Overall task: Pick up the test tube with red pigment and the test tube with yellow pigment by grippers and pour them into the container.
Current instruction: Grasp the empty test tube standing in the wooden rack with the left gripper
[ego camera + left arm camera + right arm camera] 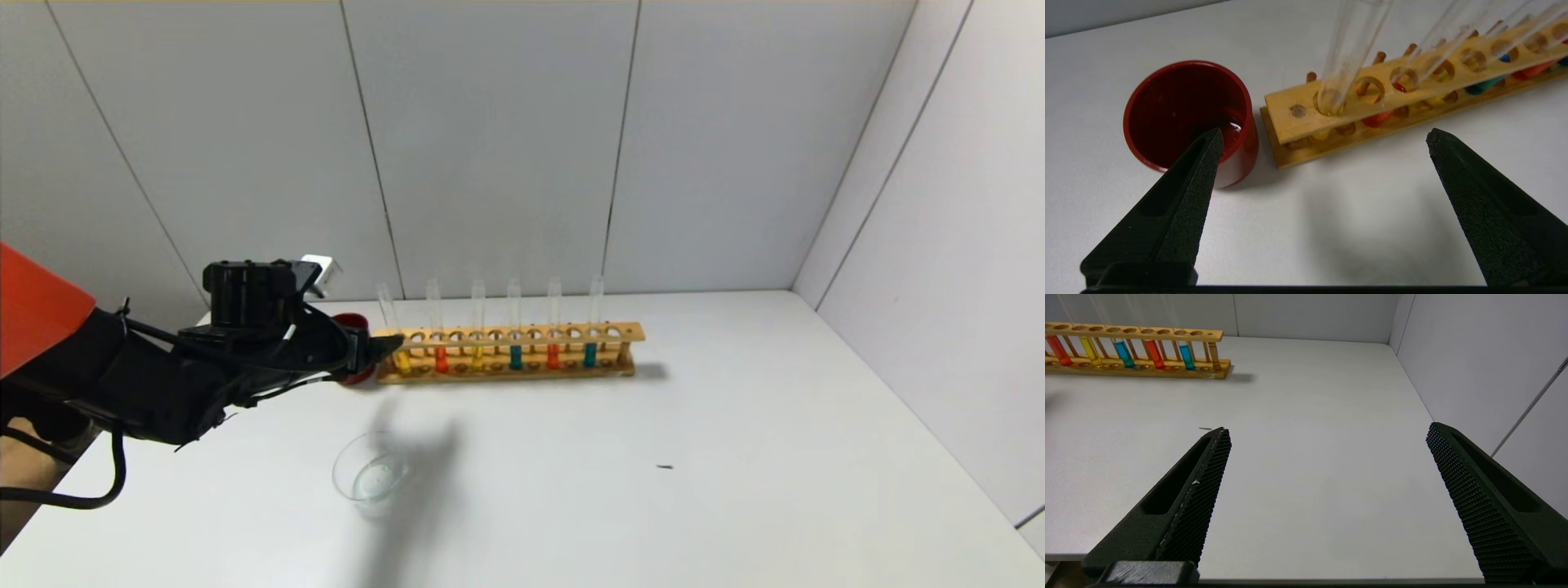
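Observation:
A wooden rack holds several upright tubes. The test tube with yellow pigment stands at the rack's left end. The test tube with red pigment stands beside it, with a twin further right. My left gripper is open and empty just in front of the rack's left end. In the left wrist view its jaws stand wide apart, short of the yellow tube and the red tube. The container is a clear glass dish at the table's front left. My right gripper is open and empty above the table's front right.
A dark red cup stands just left of the rack, partly hidden behind my left gripper in the head view. A paler yellow tube and two teal tubes sit in the rack. Walls close the back and right.

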Action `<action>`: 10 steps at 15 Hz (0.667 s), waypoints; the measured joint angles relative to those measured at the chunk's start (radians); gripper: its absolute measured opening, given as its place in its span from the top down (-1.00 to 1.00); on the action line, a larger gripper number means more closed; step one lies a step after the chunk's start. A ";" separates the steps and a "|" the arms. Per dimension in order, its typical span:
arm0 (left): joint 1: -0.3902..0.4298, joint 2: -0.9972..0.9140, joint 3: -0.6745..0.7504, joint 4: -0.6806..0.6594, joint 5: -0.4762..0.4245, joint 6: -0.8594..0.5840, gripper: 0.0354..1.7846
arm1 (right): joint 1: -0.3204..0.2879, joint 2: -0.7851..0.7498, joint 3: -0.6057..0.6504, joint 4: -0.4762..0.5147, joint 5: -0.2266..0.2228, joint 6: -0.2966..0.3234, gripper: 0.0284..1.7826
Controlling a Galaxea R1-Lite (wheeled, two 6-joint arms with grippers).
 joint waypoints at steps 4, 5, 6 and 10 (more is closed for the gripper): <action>-0.003 0.072 -0.094 0.006 0.041 0.000 -0.96 | 0.000 0.000 0.000 0.000 0.000 0.000 -0.96; -0.004 0.086 -0.106 0.008 0.040 0.000 -0.96 | 0.000 0.000 0.000 0.000 0.000 0.000 -0.96; -0.007 0.099 -0.117 0.010 0.041 0.000 -0.96 | 0.000 0.000 0.000 0.000 0.000 0.000 -0.96; -0.031 0.140 -0.164 0.014 0.042 0.000 -0.96 | 0.000 0.000 0.000 0.000 0.000 0.000 -0.96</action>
